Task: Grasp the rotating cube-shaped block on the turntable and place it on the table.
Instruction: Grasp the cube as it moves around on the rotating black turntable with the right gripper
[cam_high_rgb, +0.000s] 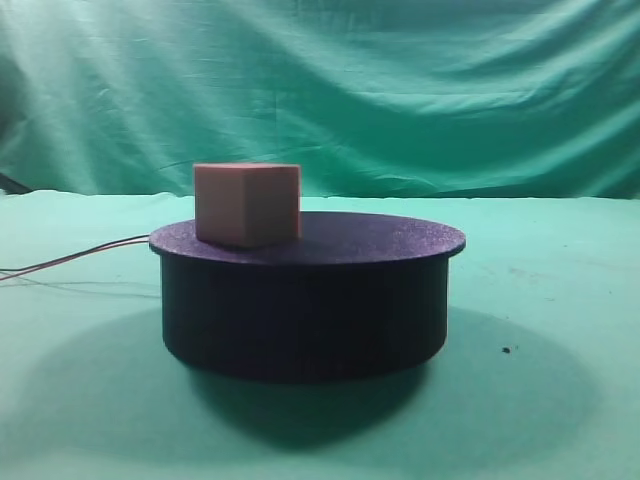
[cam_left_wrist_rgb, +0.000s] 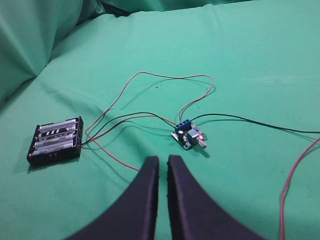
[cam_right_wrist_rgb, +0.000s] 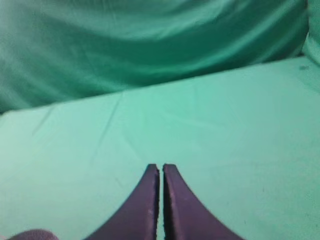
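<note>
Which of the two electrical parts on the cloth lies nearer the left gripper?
The small blue circuit board, just beyond the left gripper. The black battery holder lies farther off to the side.

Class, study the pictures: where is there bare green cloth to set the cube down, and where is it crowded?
Bare table lies right of the turntable and in front of it. The cube-shaped block takes the disc's left side. Left is crowded: wires, battery pack and circuit board.
</note>
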